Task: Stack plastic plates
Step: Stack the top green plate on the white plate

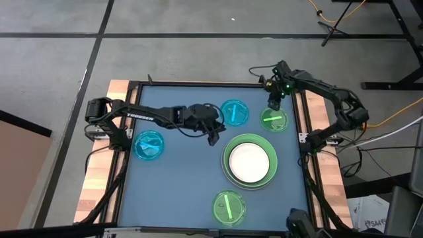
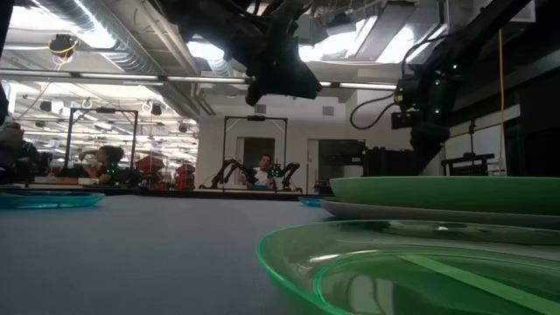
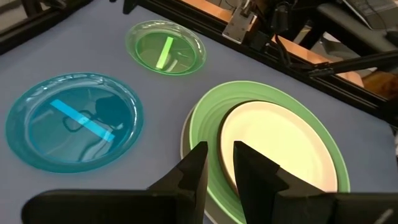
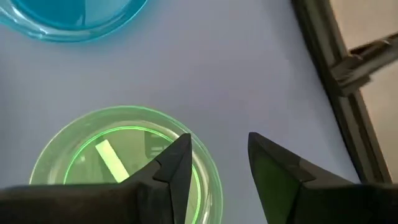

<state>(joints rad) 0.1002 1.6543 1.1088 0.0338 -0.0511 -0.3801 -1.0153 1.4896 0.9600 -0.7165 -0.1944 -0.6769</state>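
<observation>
The blue-grey table carries a stack near its right side: a large light green round plastic plate with a medium white round plate on top, over a grey plate edge. Four small translucent plates lie apart: blue at left, blue and green at the far right, green at the near edge. The left hand hangs beside the stack, fingers parted, empty. The right hand hangs open above the far green plate's rim.
</observation>
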